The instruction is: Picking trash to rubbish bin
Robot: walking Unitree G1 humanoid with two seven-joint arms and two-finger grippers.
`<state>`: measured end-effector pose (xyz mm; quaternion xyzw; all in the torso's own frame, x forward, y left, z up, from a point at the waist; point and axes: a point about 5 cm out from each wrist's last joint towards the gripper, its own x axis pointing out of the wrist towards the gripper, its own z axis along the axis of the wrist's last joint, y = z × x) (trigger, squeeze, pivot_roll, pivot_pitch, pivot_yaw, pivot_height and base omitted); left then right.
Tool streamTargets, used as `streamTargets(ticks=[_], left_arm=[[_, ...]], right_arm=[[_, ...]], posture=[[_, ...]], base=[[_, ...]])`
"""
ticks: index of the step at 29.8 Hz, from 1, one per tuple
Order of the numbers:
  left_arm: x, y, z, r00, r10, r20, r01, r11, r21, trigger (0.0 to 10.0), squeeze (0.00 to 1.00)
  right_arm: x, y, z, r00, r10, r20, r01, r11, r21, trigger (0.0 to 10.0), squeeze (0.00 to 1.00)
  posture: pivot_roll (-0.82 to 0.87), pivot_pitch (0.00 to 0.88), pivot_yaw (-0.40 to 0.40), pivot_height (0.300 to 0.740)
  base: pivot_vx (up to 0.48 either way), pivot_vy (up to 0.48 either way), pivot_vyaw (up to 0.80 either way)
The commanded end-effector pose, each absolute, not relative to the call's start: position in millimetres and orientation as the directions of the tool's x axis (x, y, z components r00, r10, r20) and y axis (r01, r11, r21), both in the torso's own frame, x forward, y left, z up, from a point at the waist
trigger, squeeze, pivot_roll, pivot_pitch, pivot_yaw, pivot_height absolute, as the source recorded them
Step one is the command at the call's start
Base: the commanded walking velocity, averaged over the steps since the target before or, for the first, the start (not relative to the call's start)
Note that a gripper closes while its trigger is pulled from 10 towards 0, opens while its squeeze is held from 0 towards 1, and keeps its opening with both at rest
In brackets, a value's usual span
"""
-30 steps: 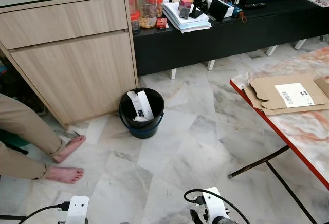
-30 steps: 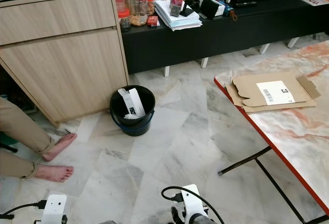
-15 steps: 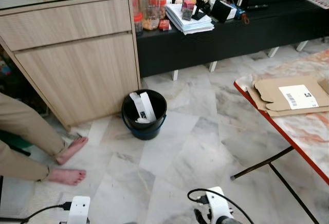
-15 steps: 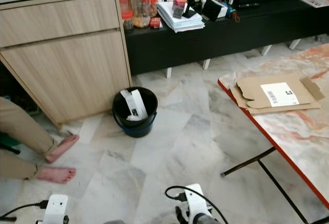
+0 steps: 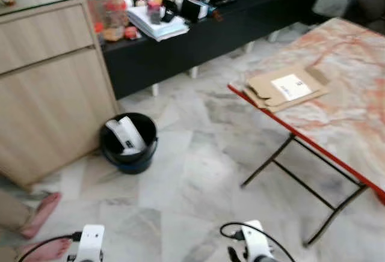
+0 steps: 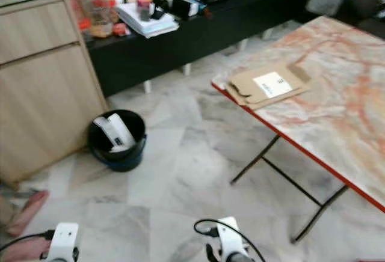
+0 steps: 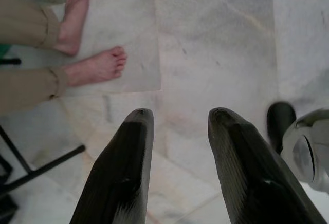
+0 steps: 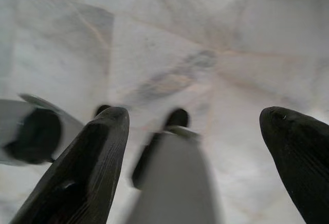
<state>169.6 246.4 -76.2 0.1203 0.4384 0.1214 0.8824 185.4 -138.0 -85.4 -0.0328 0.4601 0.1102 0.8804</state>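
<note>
A black rubbish bin (image 5: 128,142) stands on the marble floor beside a wooden cabinet, with white packaging sticking out of it. A flattened cardboard box (image 5: 283,88) with a white label lies near the left edge of the marble-topped table (image 5: 355,112). Both arms hang low: the left wrist (image 5: 89,245) and right wrist (image 5: 252,249) show at the bottom of the head views. My left gripper (image 7: 177,118) points down at bare floor, fingers apart and empty. My right gripper (image 8: 198,116) is open wide over the floor, holding nothing.
A person's bare feet (image 7: 95,64) and tan trouser legs are on the floor to my left. The wooden cabinet (image 5: 42,82) stands left of the bin. A black low shelf (image 5: 198,27) with jars and papers runs along the back. The table's folding legs (image 5: 289,172) stand to my right.
The whole view has swung to the right and blurred: bin and cabinet slid left, and far more of the marble table is now in view. Both arms still hang low.
</note>
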Motion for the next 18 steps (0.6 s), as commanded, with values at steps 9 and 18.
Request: streamTargets(ticks=[9, 18], left_arm=[[165.2, 244.1, -79.2, 0.567, 0.317, -0.76, -0.113, 0.944, 0.309, 10.0, 0.0], [165.5, 244.6, -79.0, 0.565, 0.317, -0.762, -0.113, 0.944, 0.309, 10.0, 0.0]], right_arm=[[182.7, -147.0, -86.8, 0.545, 0.141, -0.826, -0.213, 0.977, 0.027, 10.0, 0.0], [181.9, -146.5, -87.2, 0.543, 0.143, -0.828, -0.213, 0.977, 0.028, 10.0, 0.0]], posture=[[0.14, 0.157, -0.024, 0.74], [0.14, 0.157, -0.024, 0.74]], base=[[0.0, 0.0, -0.77], [0.0, 0.215, -0.77]])
